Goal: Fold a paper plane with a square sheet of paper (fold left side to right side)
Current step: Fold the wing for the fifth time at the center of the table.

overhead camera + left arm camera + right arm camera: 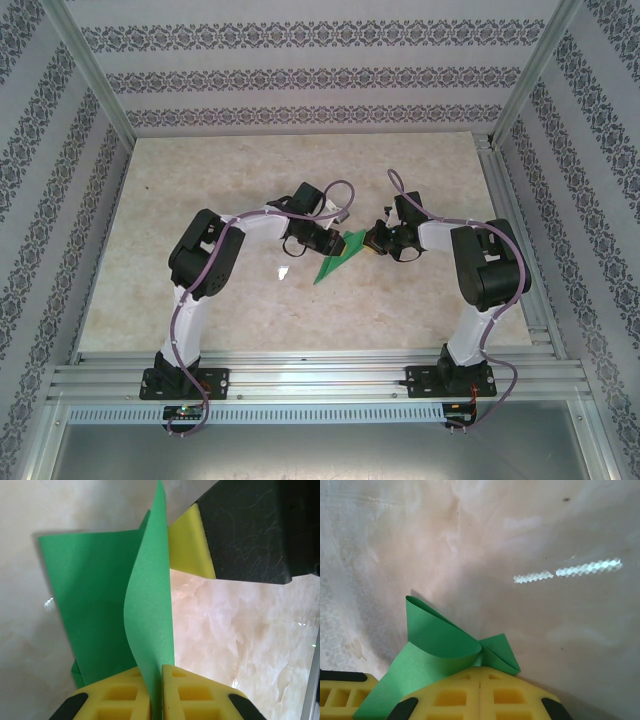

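Lying between the two arms on the marbled table, the thin, matte green paper sheet slants from near-left to far-right. Both pincers meet at its far end, yellow foam pads on paper: the left pincer pinching an upright flap, the right pincer clamped on a curled corner.

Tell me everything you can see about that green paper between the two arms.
The green paper is thin, plain, bright green and matte, already partly folded into a pointed, layered shape. It sits over the pale marble-look table near its middle, its tip pointing toward the near edge. One layer curls in a soft bow instead of lying flat. The left gripper pinches an upright edge between its yellow pads; the right gripper is shut on another part.
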Motion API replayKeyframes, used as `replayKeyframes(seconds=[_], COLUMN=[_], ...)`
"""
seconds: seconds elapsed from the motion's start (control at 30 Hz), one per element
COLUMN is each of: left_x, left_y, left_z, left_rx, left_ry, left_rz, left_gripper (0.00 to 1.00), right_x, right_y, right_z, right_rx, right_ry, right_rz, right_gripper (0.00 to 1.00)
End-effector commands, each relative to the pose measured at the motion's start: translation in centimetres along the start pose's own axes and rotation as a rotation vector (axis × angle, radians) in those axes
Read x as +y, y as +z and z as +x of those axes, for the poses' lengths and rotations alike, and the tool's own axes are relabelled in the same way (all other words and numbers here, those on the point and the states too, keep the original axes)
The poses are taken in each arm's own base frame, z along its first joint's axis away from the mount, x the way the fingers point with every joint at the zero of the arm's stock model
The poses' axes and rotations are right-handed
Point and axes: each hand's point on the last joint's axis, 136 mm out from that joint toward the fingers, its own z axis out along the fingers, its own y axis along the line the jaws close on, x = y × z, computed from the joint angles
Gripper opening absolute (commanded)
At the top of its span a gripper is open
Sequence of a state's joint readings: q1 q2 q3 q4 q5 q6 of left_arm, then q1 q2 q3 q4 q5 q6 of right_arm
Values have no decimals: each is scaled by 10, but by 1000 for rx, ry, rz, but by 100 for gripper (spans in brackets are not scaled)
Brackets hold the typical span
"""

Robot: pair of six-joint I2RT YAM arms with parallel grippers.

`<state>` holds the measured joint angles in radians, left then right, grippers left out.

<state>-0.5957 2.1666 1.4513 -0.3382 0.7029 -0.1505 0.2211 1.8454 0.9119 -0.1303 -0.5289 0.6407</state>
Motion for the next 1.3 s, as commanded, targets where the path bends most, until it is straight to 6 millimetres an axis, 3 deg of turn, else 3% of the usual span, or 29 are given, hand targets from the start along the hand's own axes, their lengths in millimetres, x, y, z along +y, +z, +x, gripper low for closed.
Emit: replayKeyframes(seconds=[0.0, 0.6, 0.93, 1.1, 1.27], left_x=[6, 23, 35, 41, 42], left_y=[4, 11, 16, 18, 19], left_z=[-9, -3, 4, 7, 8], left_rx=[-18, 17, 15, 13, 9], left_ry=[15, 12, -25, -43, -50], left_rz=[23, -17, -26, -23, -18], left_gripper=[13, 12, 5, 3, 1], right_x=[-34, -31, -3, 16, 42], right_y=[16, 15, -21, -46, -40], right_z=[29, 29, 6, -2, -1], right_rx=[95, 92, -11, -71, -82], right_ry=[37, 30, -20, -55, -73], right_rz=[119, 108, 61, 33, -27], right_gripper=[0, 1, 15, 14, 9])
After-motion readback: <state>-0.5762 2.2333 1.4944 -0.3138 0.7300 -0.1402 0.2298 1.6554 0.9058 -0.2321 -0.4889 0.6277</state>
